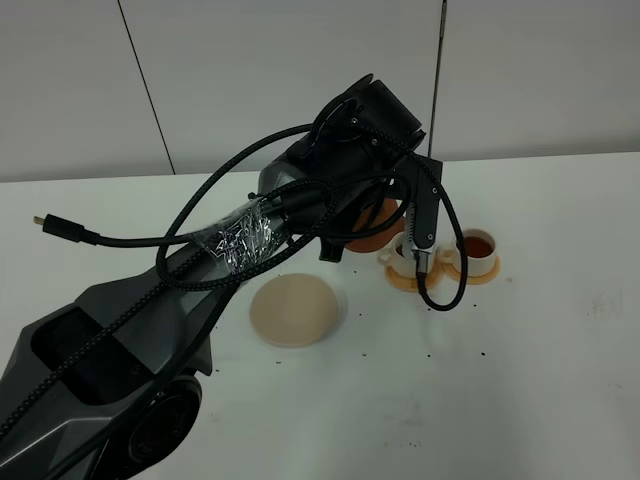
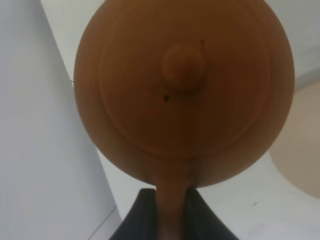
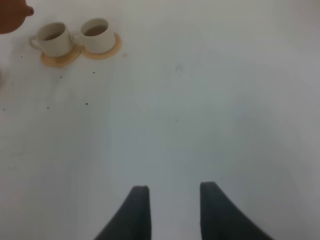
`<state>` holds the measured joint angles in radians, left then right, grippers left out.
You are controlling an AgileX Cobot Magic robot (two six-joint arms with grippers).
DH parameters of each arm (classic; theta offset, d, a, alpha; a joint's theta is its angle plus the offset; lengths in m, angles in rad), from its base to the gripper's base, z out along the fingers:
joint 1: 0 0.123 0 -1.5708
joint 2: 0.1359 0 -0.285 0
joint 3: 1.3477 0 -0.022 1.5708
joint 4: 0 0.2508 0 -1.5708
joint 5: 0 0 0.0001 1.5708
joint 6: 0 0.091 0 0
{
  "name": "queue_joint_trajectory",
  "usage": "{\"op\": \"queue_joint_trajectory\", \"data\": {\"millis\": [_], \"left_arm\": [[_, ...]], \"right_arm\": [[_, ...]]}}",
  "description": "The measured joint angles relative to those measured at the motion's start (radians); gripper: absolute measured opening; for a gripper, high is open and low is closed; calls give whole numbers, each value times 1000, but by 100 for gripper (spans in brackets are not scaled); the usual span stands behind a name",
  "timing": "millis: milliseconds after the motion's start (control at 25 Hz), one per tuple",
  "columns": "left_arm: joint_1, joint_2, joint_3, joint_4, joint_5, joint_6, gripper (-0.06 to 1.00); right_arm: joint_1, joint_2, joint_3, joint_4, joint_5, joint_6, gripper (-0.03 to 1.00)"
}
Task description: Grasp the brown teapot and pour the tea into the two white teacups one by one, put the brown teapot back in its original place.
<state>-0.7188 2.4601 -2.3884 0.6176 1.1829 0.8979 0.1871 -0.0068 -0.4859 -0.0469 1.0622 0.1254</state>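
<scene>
Above a white tabletop [image 1: 520, 380], seen from the high camera, the left arm reaches across the middle and holds the brown teapot [image 1: 375, 225] aloft, most of it hidden behind the wrist and cables. Just right of the teapot stand the two white teacups: the left cup [image 1: 402, 252] partly behind a dangling cable, the right cup [image 1: 478, 250] showing dark tea inside, each on an orange coaster [image 1: 492, 274]. A pale beige disc [image 1: 295, 310] lies bare on the tabletop, nearer the camera and left of the cups.

From the left wrist camera, the teapot [image 2: 185, 90] fills the frame lid-on, its knob [image 2: 184, 67] facing the lens. The left gripper [image 2: 172, 210] is clamped on the handle, a dark finger at each side. An edge of the beige disc [image 2: 300, 145] shows behind.

From the right wrist camera, the right gripper [image 3: 172, 212] hangs over bare tabletop holding nothing, its jaws parted by a modest gap. Both cups [image 3: 54, 39] [image 3: 96, 34] sit well apart from it, touching side by side, with a sliver of teapot [image 3: 12, 15] at the frame's corner.
</scene>
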Motion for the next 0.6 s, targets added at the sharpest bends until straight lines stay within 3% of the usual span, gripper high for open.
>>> {"op": "queue_joint_trajectory", "data": {"millis": [600], "left_arm": [[70, -34, 0, -143, 1, -32, 17]], "right_arm": [[0, 0, 0, 0, 0, 0, 24]]}}
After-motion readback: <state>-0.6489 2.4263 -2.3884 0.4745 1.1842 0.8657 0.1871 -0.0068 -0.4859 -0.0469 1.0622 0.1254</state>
